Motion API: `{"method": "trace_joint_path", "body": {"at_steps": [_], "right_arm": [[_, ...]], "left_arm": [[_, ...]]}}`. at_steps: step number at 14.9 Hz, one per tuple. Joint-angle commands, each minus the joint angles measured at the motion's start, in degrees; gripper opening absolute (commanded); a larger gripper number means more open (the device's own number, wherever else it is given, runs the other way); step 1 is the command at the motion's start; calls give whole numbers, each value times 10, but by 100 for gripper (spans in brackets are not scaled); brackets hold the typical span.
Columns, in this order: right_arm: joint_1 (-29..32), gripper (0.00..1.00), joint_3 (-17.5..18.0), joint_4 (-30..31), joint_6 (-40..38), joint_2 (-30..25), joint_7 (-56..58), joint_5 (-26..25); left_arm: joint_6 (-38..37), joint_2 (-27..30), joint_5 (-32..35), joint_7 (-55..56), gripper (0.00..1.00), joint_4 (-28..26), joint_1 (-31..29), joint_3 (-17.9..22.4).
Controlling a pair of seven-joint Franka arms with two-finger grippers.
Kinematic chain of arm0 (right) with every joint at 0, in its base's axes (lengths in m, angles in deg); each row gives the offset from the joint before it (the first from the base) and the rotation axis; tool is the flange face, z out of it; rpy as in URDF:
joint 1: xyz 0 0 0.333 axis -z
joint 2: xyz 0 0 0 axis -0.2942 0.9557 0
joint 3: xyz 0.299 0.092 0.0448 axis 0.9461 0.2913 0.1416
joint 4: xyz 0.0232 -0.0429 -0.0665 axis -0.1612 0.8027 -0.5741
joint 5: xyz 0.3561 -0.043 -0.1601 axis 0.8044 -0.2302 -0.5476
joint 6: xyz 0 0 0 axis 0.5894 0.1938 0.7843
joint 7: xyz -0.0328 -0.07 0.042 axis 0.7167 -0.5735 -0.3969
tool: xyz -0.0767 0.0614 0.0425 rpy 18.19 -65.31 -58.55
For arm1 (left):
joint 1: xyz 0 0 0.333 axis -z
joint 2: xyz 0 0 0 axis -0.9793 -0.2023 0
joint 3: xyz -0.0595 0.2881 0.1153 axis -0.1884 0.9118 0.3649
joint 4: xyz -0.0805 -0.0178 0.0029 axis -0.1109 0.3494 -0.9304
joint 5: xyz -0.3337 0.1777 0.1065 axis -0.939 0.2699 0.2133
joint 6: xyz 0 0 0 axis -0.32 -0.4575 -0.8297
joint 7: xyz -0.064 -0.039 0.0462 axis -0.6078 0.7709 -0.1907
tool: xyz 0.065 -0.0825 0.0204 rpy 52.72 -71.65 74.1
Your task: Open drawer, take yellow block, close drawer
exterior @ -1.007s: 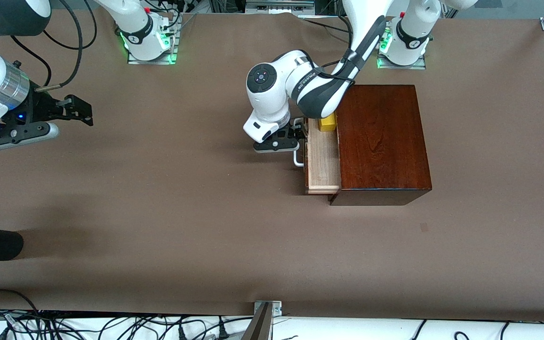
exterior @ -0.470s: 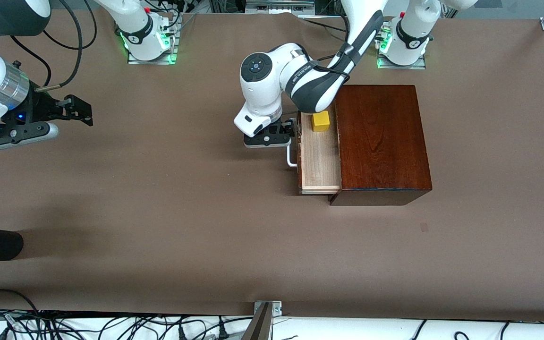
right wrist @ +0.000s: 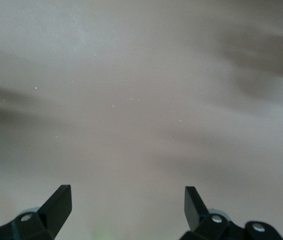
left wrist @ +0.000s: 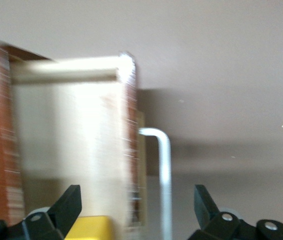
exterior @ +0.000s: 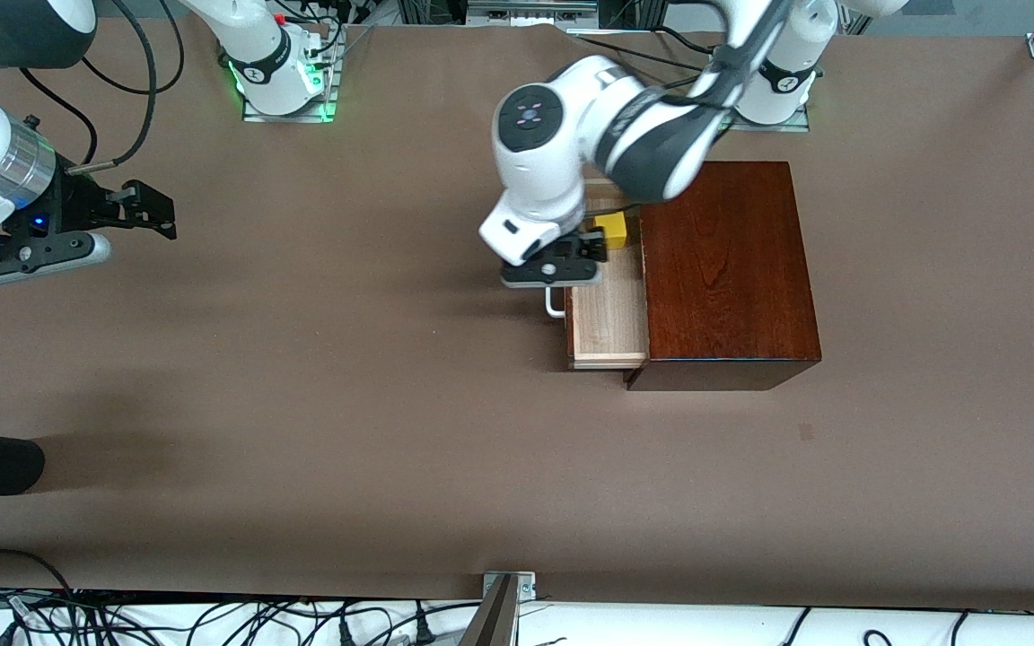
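Drawer (exterior: 607, 314) of the wooden box (exterior: 723, 269) is already out, yellow block (exterior: 612, 230) inside & not yet grasped, left pincer (exterior: 591, 251) spread wide over it, right pincer (exterior: 153, 215) waits released near table (exterior: 302, 404) edge; pick & close remain.

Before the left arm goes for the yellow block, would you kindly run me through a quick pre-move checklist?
1. Drawer pulled out of the wooden box: ok.
2. Yellow block lying in the drawer, in sight: ok.
3. Left gripper open, off the white handle: ok.
4. Left gripper centred over the block: not ok; the left wrist view shows the block beside one finger.
5. Right gripper open, waiting over bare table at the right arm's end: ok.
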Motion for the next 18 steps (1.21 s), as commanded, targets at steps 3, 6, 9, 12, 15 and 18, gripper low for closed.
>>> {"method": "trace_joint_path", "body": {"at_steps": [3, 6, 9, 12, 15, 18], "right_arm": [[2, 100, 0, -15, -6, 7, -3, -1], [-2, 100, 3, -15, -5, 7, -4, -1], [-17, 100, 5, -14, -6, 6, -9, -7], [-24, 100, 5, -12, -5, 8, -6, -10], [-27, 100, 6, -14, -5, 27, 8, -1], [-72, 100, 20, -14, -10, 28, 73, 10]], "left_arm": [[-85, 94, -6, -114, 100, -14, -99, -3], [-132, 132, -6, -215, 100, -14, -167, -3], [-165, 160, -7, -298, 100, -14, -230, -2], [-160, 185, -16, -337, 100, -27, -310, -8], [-152, 216, -32, -357, 100, -59, -352, -7], [-83, 276, -34, -357, 100, -155, -373, -8]]}}
